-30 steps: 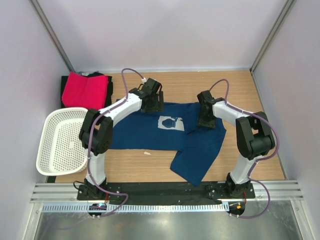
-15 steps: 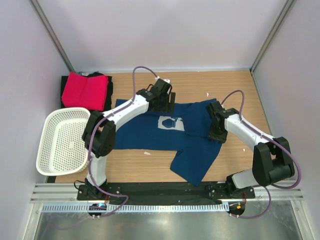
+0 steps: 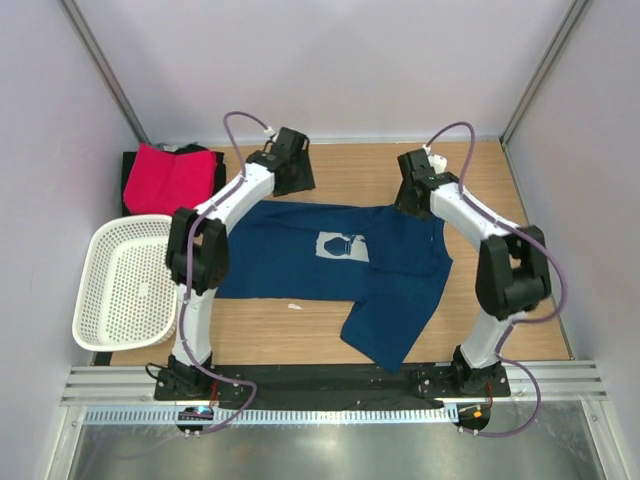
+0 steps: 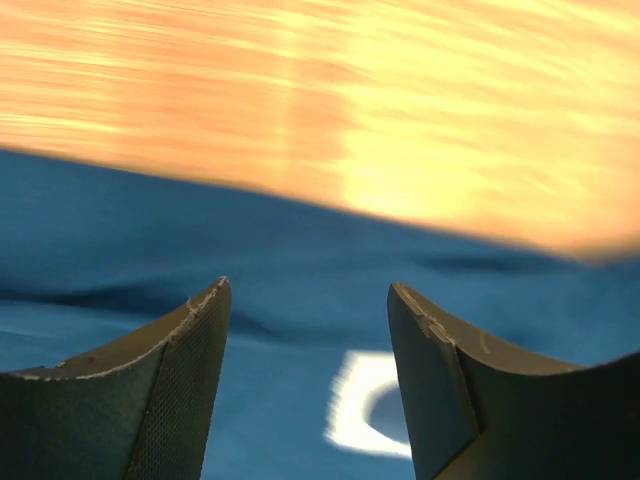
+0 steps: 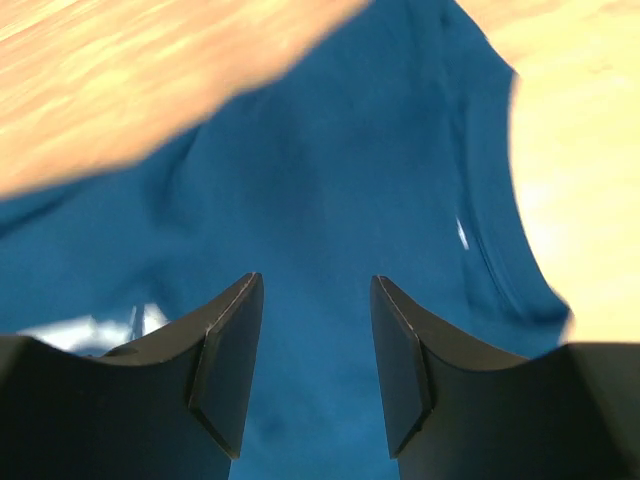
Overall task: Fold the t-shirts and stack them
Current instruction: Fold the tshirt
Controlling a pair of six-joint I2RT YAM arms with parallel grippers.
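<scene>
Moved: drawing back toward 12 o'clock since half a second ago, both claws leaving the cloth they were working over and nearing the far side of the table point(image 3: 350, 170).
Left gripper point(image 4: 308, 300): hanging at 11 o'clock of the navy tee point(image 3: 290, 265), over its far edge where blue cloth is meeting bare wood; jaws standing apart, nothing lying between them.
Right gripper point(image 5: 316, 290): hanging at 1 o'clock of the same tee, above its far right part; jaws standing apart, gripping nothing, blue cloth showing through the gap.
Navy tee: lying spread at the table's centre, print side up; white chest print point(image 3: 340, 245) sitting near its middle; one end trailing toward 5 o'clock, close to the right arm's base.
Pink-red tee point(image 3: 170, 180): lying folded in the 10 o'clock corner, resting on the black tee point(image 3: 205, 152), which is peeking out at its far side.
Basket point(image 3: 120, 285): sitting at 9 o'clock, just on the near side of the pink-red tee, beside the left arm.
Wrist views: smearing with motion, wood grain streaking.
</scene>
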